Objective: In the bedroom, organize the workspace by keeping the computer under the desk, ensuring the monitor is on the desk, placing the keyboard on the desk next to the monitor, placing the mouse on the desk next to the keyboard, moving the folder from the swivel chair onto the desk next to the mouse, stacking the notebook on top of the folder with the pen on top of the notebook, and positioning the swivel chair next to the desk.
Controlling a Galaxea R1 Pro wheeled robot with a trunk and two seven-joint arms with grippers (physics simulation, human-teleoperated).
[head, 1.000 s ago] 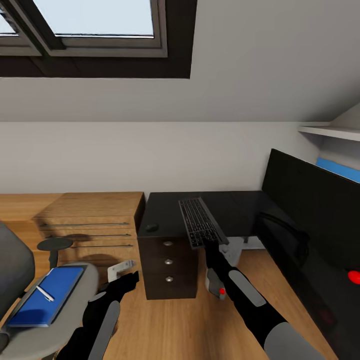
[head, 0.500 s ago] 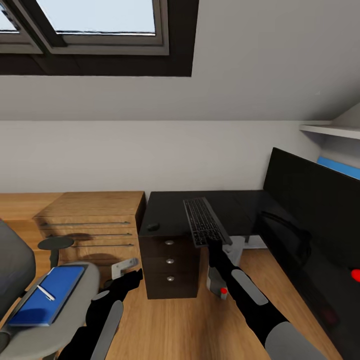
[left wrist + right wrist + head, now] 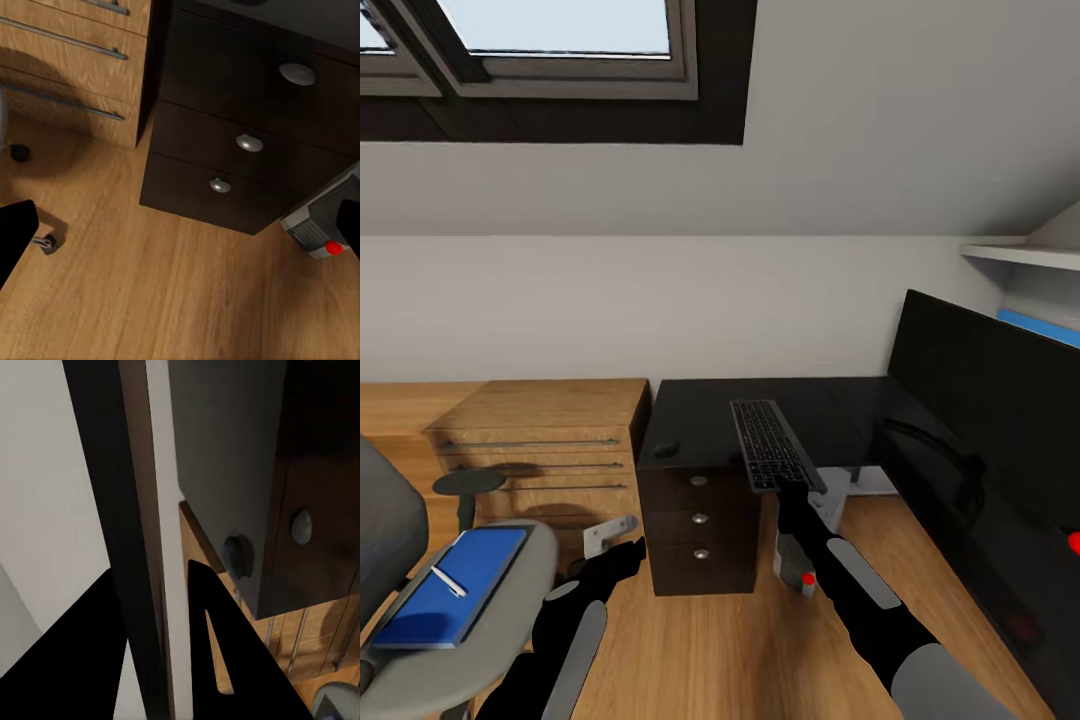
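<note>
My right gripper (image 3: 792, 492) is shut on the near end of the dark keyboard (image 3: 770, 445), which hangs tilted over the black desk (image 3: 830, 405). In the right wrist view the keyboard's thin edge (image 3: 146, 547) runs between the fingers (image 3: 217, 660). A small black mouse (image 3: 665, 449) lies on the desk's left part. The big black monitor (image 3: 980, 400) stands at the right. A grey computer (image 3: 798, 560) with a red button sits under the desk. On the swivel chair (image 3: 510, 610) lies a blue folder or notebook (image 3: 450, 585) with a white pen (image 3: 448, 582). My left gripper (image 3: 622, 555) hangs open above the floor.
The desk's three-drawer unit (image 3: 247, 142) faces my left gripper. A wooden chest of drawers (image 3: 545, 440) stands against the desk's left side. A wall shelf (image 3: 1020, 255) hangs at the right, a skylight (image 3: 550, 40) overhead. Wood floor (image 3: 710, 650) lies between the chair and the desk.
The keyboard and my right arm have edged slightly right over the desk. The whole view has drifted a little, so the camera moved. My left arm is about where it was.
</note>
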